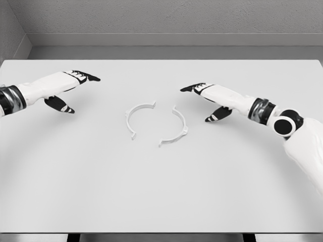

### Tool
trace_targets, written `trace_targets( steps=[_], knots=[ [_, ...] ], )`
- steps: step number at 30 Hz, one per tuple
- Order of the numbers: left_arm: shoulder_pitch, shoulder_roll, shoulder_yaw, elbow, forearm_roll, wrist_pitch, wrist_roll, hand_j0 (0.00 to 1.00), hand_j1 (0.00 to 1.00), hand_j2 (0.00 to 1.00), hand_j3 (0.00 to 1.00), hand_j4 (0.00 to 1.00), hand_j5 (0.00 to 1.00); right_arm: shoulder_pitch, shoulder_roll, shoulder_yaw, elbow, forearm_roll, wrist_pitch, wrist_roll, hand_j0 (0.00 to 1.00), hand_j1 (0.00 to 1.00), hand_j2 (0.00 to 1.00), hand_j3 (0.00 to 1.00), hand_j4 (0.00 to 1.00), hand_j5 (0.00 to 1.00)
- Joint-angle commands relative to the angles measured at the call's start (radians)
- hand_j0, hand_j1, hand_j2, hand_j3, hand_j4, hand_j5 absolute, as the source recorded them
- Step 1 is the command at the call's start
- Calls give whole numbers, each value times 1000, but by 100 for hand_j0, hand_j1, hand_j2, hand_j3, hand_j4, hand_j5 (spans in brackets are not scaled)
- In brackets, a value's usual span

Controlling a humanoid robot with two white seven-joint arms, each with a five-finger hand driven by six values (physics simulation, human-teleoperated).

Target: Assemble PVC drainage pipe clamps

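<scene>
Head view shows two white clamp halves lying mid-worktop (161,201), apart, their open sides facing: left half (135,117), right half (176,132). Left hand (70,86) and right hand (207,98) hover flanking them, fingers extended, holding nothing; the right hand is nearer its half.

Two clamp halves (156,123) lie apart on table (161,201); both hands hover open.
</scene>
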Motion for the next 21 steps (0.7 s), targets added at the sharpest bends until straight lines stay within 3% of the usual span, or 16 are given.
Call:
trace_targets(
  steps=[1,4,7,9,14,21],
  knots=[
    [2,2,-1,-24,20,3,1,100,100,100,100,100,100,2,-11,0,-13,-8,2,-1,100,100,100,100,100,100],
    [12,3,-1,-49,34,3,1,100,100,100,100,100,100,0,-6,22,-16,-7,2,-1,100,100,100,100,100,100],
    [17,3,-4,-49,34,3,1,100,100,100,100,100,100,9,-11,37,-97,-8,2,-1,100,100,100,100,100,100],
    [17,9,-4,-50,37,3,1,100,100,100,100,100,100,11,-14,37,-111,-8,2,1,100,100,100,100,100,100],
    [18,23,-2,-52,55,3,1,100,100,100,100,100,100,58,-72,31,-222,-5,2,1,100,100,100,100,100,100],
    [20,37,-4,-58,61,3,1,100,100,100,100,100,100,74,-65,36,-243,-5,2,1,100,100,100,100,100,100]
  ],
)
